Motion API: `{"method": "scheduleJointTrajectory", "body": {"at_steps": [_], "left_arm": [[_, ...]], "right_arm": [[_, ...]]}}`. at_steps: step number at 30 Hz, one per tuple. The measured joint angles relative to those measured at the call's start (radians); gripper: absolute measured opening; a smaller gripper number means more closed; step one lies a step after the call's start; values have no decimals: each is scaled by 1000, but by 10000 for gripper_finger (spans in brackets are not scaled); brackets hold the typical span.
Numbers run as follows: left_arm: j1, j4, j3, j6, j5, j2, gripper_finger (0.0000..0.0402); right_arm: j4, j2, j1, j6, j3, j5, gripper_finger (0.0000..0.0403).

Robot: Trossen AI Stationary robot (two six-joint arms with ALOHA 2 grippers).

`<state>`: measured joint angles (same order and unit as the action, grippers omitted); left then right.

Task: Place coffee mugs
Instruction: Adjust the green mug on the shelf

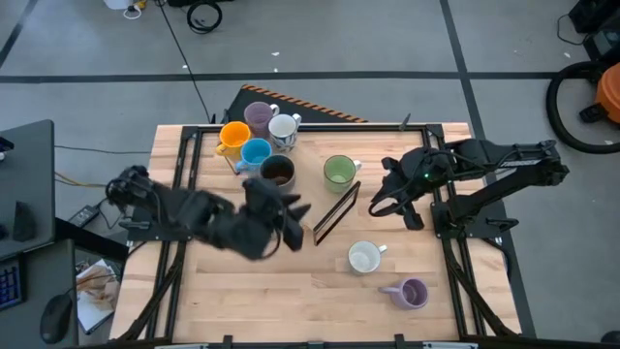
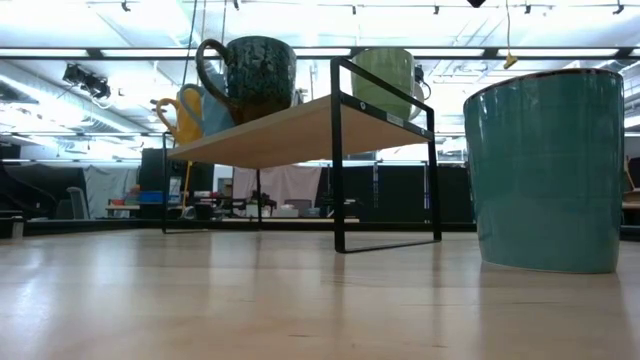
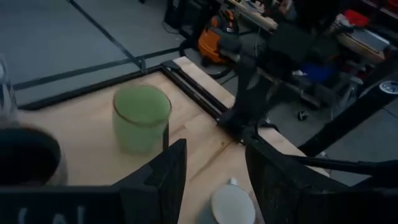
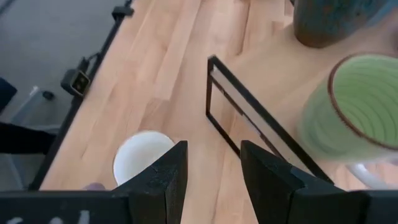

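Our left gripper and right gripper both stand spread and hold nothing. The white mug on the tabletop lies between them, toward the near edge, a little nearer to our right one.

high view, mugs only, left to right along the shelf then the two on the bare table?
On the shelf: orange mug → light blue mug → dark brown mug → green mug. The lavender and white mugs at the back overlap these in left-right order, so skipped. On the table: white mug → lavender mug.
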<state>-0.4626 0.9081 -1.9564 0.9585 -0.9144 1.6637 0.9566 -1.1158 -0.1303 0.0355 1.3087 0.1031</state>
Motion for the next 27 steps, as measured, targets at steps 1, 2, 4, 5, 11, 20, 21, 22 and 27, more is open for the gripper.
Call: {"method": "scheduleJointTrajectory", "body": {"at_steps": [1, 2, 4, 5, 11, 20, 21, 22, 27], "left_arm": [[-17, 7, 0, 23, -17, 10, 172], [-31, 7, 0, 41, -37, 21, 172], [-53, 7, 0, 74, -88, 34, 172], [-65, 6, 0, 80, -111, 39, 172], [-108, 3, 0, 68, -177, 47, 172], [-117, 12, 0, -98, -119, -8, 161], [-117, 4, 0, -129, -107, -17, 156], [-117, -6, 0, -163, -90, -26, 152], [-115, -79, 0, -325, -54, -70, 133]], "right_arm": [[12, 2, 0, 6, 0, -1, 154], [16, 4, 0, 13, 0, 0, 154], [25, 9, 0, 26, 0, 11, 154], [27, 11, 0, 33, 0, 18, 154], [-46, 16, 0, 39, 0, 30, 154], [-187, -47, 34, -74, 0, 128, 148], [-188, -58, 37, -85, 0, 128, 147], [-190, -68, 42, -93, 0, 127, 146], [-183, -125, 70, -123, 36, 96, 142]]}}
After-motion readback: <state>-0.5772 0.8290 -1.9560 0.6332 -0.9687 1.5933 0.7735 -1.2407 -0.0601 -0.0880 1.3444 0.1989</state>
